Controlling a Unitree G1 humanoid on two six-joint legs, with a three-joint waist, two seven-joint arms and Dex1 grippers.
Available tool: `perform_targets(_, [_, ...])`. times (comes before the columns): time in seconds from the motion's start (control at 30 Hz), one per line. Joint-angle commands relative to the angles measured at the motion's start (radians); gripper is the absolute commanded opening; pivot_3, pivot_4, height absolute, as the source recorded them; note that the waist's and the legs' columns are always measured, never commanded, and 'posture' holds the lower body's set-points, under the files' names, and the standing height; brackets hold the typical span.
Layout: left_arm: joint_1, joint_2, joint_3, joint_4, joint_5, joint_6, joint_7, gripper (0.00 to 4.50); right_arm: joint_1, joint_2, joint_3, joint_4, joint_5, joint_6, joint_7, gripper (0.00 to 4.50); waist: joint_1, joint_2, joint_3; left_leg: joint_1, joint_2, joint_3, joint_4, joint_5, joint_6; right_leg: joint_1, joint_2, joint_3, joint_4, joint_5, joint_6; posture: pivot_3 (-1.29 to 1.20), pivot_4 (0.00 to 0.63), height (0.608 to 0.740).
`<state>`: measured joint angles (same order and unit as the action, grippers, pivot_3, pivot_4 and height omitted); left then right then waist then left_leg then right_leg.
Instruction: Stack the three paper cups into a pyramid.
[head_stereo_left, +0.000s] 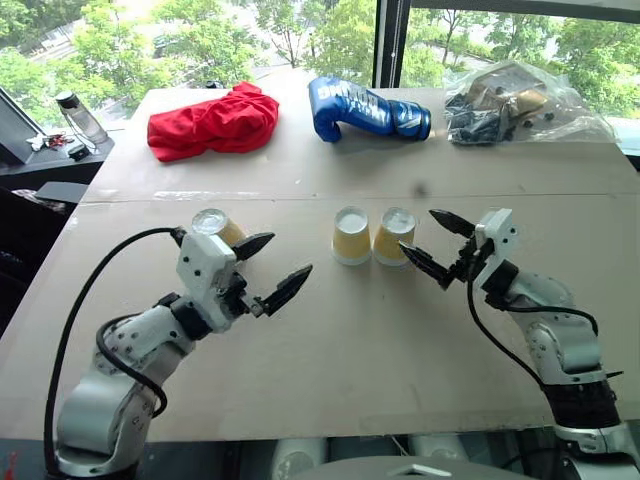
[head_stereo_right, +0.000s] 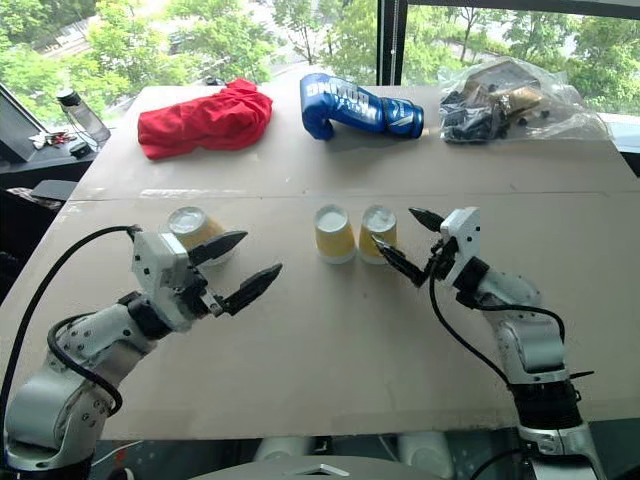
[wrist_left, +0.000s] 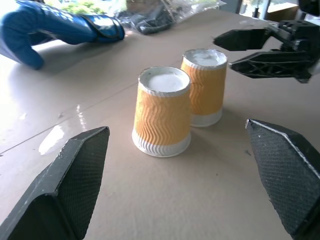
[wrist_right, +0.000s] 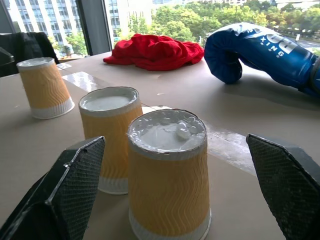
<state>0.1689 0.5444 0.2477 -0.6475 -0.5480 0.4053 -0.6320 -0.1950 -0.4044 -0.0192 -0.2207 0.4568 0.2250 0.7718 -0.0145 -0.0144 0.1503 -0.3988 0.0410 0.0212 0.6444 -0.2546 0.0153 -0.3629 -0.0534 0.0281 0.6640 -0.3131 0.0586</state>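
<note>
Two cups side by side, third apart.
Right gripper (head_stereo_left: 437, 244) spread beside the pair (head_stereo_left: 372, 236); left gripper (head_stereo_left: 268, 268) spread, third cup (head_stereo_left: 215, 225) behind it.

table (head_stereo_left: 330, 350) with three paper cups (head_stereo_left: 351, 236), glove (head_stereo_left: 366, 108)

The left hand (head_stereo_left: 275, 270) covers the lower side of the lone paper cup (head_stereo_left: 214, 226) behind it, so only that cup's white top and a strip of yellow wall show. What fills the clear plastic bag (head_stereo_left: 520, 105) at the table's (head_stereo_left: 350, 340) far corner cannot be made out. In the right wrist view the blue boxing glove (wrist_right: 265, 50) is cut off by the picture's edge.
</note>
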Motion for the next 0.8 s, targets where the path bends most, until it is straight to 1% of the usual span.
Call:
perform_targets(0.03, [0.027, -0.095, 0.045, 0.017, 0.087, -0.114, 0.124, 4.50, 0.027, -0.077, -0.064, -0.084, 0.119, 0.004, 0.140, 4.46, 0.001, 0.000, 0.000, 0.000, 0.000, -0.001, 0.000, 0.000, 0.000, 0.000, 0.000, 0.000, 0.000, 0.000, 0.000, 0.00, 0.150, 0.740])
perform_targets(0.13, [0.023, -0.164, 0.059, 0.051, 0.172, -0.169, 0.229, 4.50, 0.071, -0.135, -0.091, -0.109, 0.182, 0.016, 0.223, 4.46, 0.004, -0.001, 0.000, 0.001, 0.000, -0.002, 0.001, 0.000, 0.000, 0.002, 0.000, -0.001, 0.000, 0.000, 0.000, 0.00, 0.150, 0.740])
perform_targets(0.23, [0.007, -0.199, 0.079, 0.094, 0.274, -0.234, 0.323, 4.50, 0.126, -0.168, -0.133, -0.124, 0.244, 0.000, 0.298, 4.46, 0.005, -0.001, -0.001, 0.000, -0.001, -0.003, 0.002, 0.000, 0.000, 0.004, 0.000, -0.001, 0.000, 0.000, 0.000, 0.00, 0.150, 0.740])
perform_targets(0.3, [-0.016, -0.210, 0.102, 0.128, 0.298, -0.237, 0.369, 4.50, 0.149, -0.176, -0.156, -0.135, 0.281, -0.013, 0.339, 4.46, 0.005, -0.001, -0.001, 0.000, -0.001, -0.003, 0.003, 0.000, 0.000, 0.004, 0.000, -0.002, 0.000, 0.000, 0.000, 0.00, 0.150, 0.740])
perform_targets(0.43, [-0.049, -0.204, 0.108, 0.190, 0.304, -0.231, 0.380, 4.50, 0.152, -0.170, -0.172, -0.151, 0.316, -0.019, 0.356, 4.46, 0.001, -0.001, -0.001, 0.001, -0.001, -0.002, 0.003, 0.000, 0.000, 0.004, 0.000, -0.002, 0.001, 0.000, 0.000, 0.00, 0.150, 0.740])
perform_targets(0.67, [-0.115, -0.181, 0.088, 0.297, 0.312, -0.221, 0.358, 4.50, 0.159, -0.167, -0.178, -0.177, 0.324, -0.022, 0.345, 4.46, 0.004, -0.001, -0.001, 0.000, -0.001, -0.003, 0.004, 0.000, 0.000, 0.004, 0.001, -0.003, 0.001, 0.000, 0.000, 0.00, 0.150, 0.740])
perform_targets(0.8, [-0.182, -0.167, 0.080, 0.398, 0.327, -0.243, 0.349, 4.50, 0.164, -0.162, -0.172, -0.193, 0.324, -0.019, 0.330, 4.46, 0.007, -0.001, -0.001, 0.000, -0.001, -0.003, 0.004, 0.000, 0.000, 0.004, 0.001, -0.004, 0.001, 0.000, 0.000, 0.00, 0.150, 0.740])
